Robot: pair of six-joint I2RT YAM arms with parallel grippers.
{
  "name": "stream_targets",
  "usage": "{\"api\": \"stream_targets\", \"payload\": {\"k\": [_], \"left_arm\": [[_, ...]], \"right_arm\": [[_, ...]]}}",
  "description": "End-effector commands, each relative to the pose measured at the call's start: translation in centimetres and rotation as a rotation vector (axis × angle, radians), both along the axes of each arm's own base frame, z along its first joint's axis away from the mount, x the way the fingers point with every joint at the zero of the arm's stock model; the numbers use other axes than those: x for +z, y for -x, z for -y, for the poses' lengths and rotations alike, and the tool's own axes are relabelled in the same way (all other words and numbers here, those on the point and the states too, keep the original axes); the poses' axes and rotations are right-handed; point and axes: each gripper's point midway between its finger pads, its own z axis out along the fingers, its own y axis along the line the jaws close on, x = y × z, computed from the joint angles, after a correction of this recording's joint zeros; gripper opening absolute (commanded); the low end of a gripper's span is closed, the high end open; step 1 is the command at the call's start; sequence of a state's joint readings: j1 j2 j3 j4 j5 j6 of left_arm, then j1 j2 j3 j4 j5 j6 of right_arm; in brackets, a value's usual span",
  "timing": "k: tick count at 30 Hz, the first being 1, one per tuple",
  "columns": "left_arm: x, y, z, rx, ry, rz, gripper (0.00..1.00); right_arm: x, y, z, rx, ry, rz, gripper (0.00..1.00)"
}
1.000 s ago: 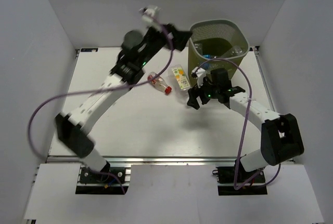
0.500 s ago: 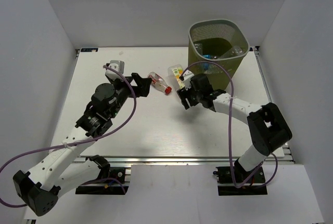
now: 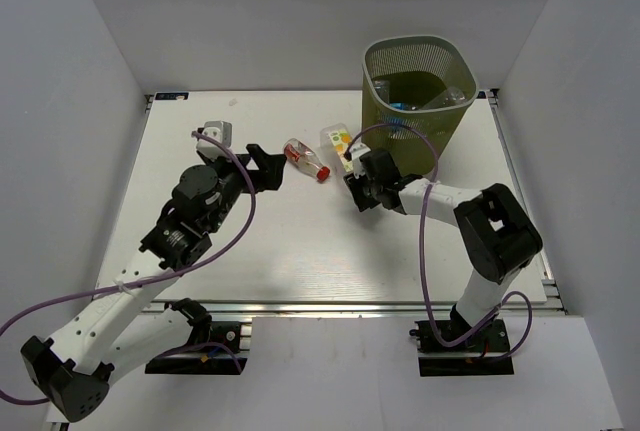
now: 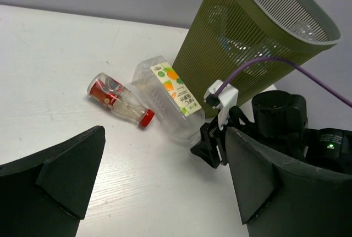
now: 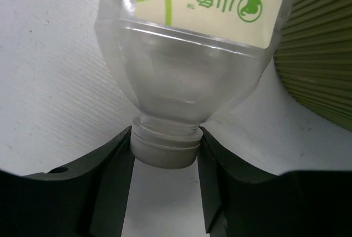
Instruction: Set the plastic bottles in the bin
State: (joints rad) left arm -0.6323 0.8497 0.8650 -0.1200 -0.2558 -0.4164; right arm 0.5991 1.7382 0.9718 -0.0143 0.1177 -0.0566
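Observation:
The orange-and-white labelled bottle (image 3: 342,144) lies on the table beside the olive-green mesh bin (image 3: 455,63), its white cap towards me. My right gripper (image 3: 357,179) is shut on that cap; in the right wrist view both fingers press the cap (image 5: 165,150) below the bottle's body (image 5: 187,77). The tiny red-labelled bottle (image 3: 307,159) lies just left of it, red cap pointing right. My left gripper (image 3: 266,165) is open and empty, left of the red-labelled bottle (image 4: 116,98). Clear bottles (image 3: 446,99) lie inside the bin.
The bin's wall (image 5: 322,55) stands close on the right of the held bottle. The left wrist view shows the bin (image 4: 242,39), the orange-labelled bottle (image 4: 171,95) and the right gripper (image 4: 212,146). White enclosure walls (image 3: 80,81) surround the table.
My left arm has swung back from up beside the bin to well above the table's left middle. My right gripper has moved down to the orange-labelled bottle and closed on its cap.

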Motion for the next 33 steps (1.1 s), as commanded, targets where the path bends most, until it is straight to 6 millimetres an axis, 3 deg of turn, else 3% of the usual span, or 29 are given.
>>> {"api": "stream_targets", "payload": {"k": [1,4,7,8,9,12,14,15,17,18,19,21,23,30,33], "left_arm": [[-0.8,0.4,-0.2,0.0,0.002,-0.023,1.0],[-1.4,0.4,-0.1,0.0,-0.004,-0.031,1.0],[-1.5,0.4,0.1,-0.008,0.009,-0.029,1.0],[-1.7,0.4,0.1,-0.008,0.01,-0.029,1.0],[-2.0,0.2,0.2,-0.008,0.003,-0.038,1.0],[-2.9,-0.4,0.7,-0.008,-0.01,-0.056,1.0],[-3.9,-0.5,1.0,-0.016,-0.01,-0.073,1.0],[-3.8,-0.8,1.2,-0.016,-0.004,-0.064,1.0],[-4.9,-0.8,1.5,-0.025,-0.005,-0.085,1.0],[-4.6,-0.7,1.7,-0.036,0.002,-0.077,1.0],[-5.5,-0.8,1.8,-0.036,-0.01,-0.095,1.0],[-5.3,-0.9,1.8,-0.036,-0.005,-0.087,1.0],[-6.3,-0.8,1.8,-0.035,-0.008,-0.107,1.0],[-7.0,-0.3,1.7,-0.042,-0.004,-0.119,1.0],[-7.4,0.1,1.5,-0.041,0.005,-0.124,1.0]], "right_arm": [[1.7,-1.7,-1.2,-0.006,-0.049,0.071,0.38],[3.1,-1.2,-1.4,0.033,-0.066,0.105,0.25],[3.4,-0.5,-1.0,0.08,-0.052,0.123,0.19],[5.5,-0.5,-0.9,0.098,-0.064,0.176,0.19],[5.5,0.0,-0.5,0.117,-0.048,0.185,0.17],[10.6,0.7,0.1,0.161,-0.078,0.328,0.15],[12.3,1.1,0.3,0.183,-0.089,0.38,0.12],[14.8,1.5,0.8,0.202,-0.1,0.456,0.1],[15.7,2.3,0.8,0.241,-0.107,0.477,0.09],[17.5,2.8,1.1,0.249,-0.12,0.529,0.09],[18.1,3.0,1.1,0.253,-0.124,0.542,0.09],[19.4,3.7,1.4,0.271,-0.137,0.567,0.07],[20.1,4.5,1.1,0.309,-0.153,0.577,0.03],[19.9,5.5,1.8,0.323,-0.142,0.58,0.03],[20.9,5.6,1.7,0.326,-0.154,0.599,0.02]]}}
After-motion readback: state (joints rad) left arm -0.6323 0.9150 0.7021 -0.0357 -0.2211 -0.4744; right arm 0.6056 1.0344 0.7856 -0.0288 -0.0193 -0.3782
